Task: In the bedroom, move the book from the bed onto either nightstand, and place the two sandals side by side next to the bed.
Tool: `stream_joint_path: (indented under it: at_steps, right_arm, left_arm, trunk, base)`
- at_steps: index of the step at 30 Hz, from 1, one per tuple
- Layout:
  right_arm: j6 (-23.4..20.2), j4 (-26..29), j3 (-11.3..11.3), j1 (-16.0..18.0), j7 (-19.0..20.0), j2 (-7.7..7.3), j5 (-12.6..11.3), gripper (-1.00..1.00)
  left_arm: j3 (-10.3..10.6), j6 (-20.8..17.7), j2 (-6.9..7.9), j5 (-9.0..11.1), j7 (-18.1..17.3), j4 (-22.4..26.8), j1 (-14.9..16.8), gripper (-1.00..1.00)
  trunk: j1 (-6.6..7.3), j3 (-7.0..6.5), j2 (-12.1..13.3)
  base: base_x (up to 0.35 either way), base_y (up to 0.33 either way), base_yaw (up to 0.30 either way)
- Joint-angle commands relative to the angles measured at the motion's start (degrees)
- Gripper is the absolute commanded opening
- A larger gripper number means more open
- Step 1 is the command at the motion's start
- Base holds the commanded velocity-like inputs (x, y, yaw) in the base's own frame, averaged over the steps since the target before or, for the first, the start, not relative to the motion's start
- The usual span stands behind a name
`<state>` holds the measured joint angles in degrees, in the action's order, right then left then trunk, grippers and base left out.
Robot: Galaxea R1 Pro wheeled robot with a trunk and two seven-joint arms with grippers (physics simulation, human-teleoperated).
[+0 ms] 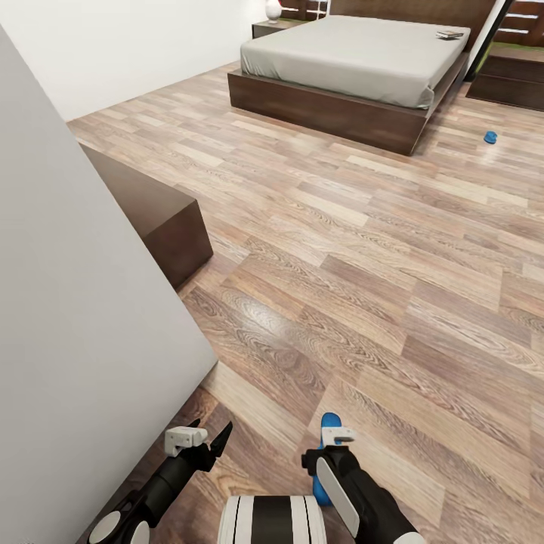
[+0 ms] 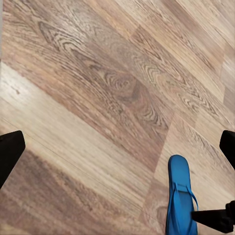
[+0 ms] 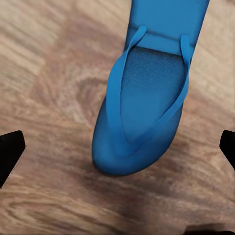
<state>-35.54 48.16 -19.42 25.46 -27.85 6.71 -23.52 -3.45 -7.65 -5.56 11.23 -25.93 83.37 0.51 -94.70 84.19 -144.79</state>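
Note:
One blue sandal [image 1: 329,423] lies flat on the wood floor just in front of me. My right gripper [image 1: 326,447] hangs open directly above it, and in the right wrist view the sandal [image 3: 147,112] sits between the spread fingers, untouched. My left gripper [image 1: 205,440] is open over bare floor, with the same sandal [image 2: 180,196] off to one side. The second sandal [image 1: 490,137] lies far off on the floor by the foot of the bed [image 1: 355,57]. The book [image 1: 450,34] rests on the mattress near the headboard. A nightstand [image 1: 270,29] stands beside the bed's far side.
A white wall panel [image 1: 75,302] rises close on my left, with a low dark dresser [image 1: 162,219] behind it. Another dark low cabinet [image 1: 514,83] sits right of the bed. A white lamp [image 1: 273,9] stands on the nightstand. Open plank floor stretches toward the bed.

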Motion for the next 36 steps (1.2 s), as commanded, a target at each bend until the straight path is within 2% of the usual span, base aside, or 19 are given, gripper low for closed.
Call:
stream_joint_path:
  at_steps: [1, 4, 5, 7, 8, 14, 28, 36]
  right_arm:
    - [-0.12, 0.07, -0.19, 0.03, -0.28, -0.05, -0.63, 1.00]
    - [-0.18, 0.12, -0.18, 0.03, 1.26, -0.07, -0.68, 1.00]
    - [-0.20, 0.12, -0.18, 0.03, 3.97, -0.10, -0.71, 1.00]
    - [-0.21, 0.11, -0.18, 0.03, 6.08, -0.11, -0.72, 1.00]
    - [-0.22, 0.05, -0.18, 0.03, 8.34, -0.11, -0.69, 1.00]
    - [-0.23, 0.01, -0.18, 0.03, 10.46, -0.12, -0.65, 1.00]
    - [-0.23, 0.00, -0.18, 0.03, 10.71, -0.12, -0.65, 1.00]
    - [-0.23, 0.00, -0.18, 0.03, 10.69, -0.12, -0.65, 1.00]
  left_arm:
    - [-0.16, -0.60, -0.06, 0.61, -0.38, 0.03, 0.02, 1.00]
    - [-0.16, -0.61, -0.06, 0.58, -0.41, 0.03, 0.02, 1.00]
    - [-0.16, -0.61, -0.06, 0.58, -0.43, 0.03, 0.02, 1.00]
    - [-0.16, -0.61, -0.06, 0.57, -0.43, 0.03, 0.02, 1.00]
    - [-0.16, -0.61, -0.06, 0.56, -0.44, 0.03, 0.02, 1.00]
    - [-0.16, -0.61, -0.06, 0.55, -0.42, 0.03, 0.02, 1.00]
    - [-0.16, -0.61, -0.06, 0.61, -0.42, 0.03, 0.02, 1.00]
    - [-0.18, -0.69, -0.06, 0.58, -0.39, 0.03, 0.02, 1.00]
  trunk:
    - [0.01, 0.04, -0.01]
    - [0.01, 0.04, -0.01]
    - [0.01, 0.04, -0.01]
    - [0.01, 0.04, -0.01]
    - [0.01, 0.04, -0.01]
    - [0.01, 0.04, -0.01]
    - [0.01, 0.04, -0.01]
    - [0.01, 0.04, -0.01]
  base:
    - [0.000, 0.000, 0.000]
    - [0.000, 0.000, 0.000]
    - [0.000, 0.000, 0.000]
    - [0.000, 0.000, 0.000]
    - [0.000, 0.000, 0.000]
    - [0.000, 0.000, 0.000]
    - [0.000, 0.005, 0.000]
    - [-0.023, 0.138, 0.000]
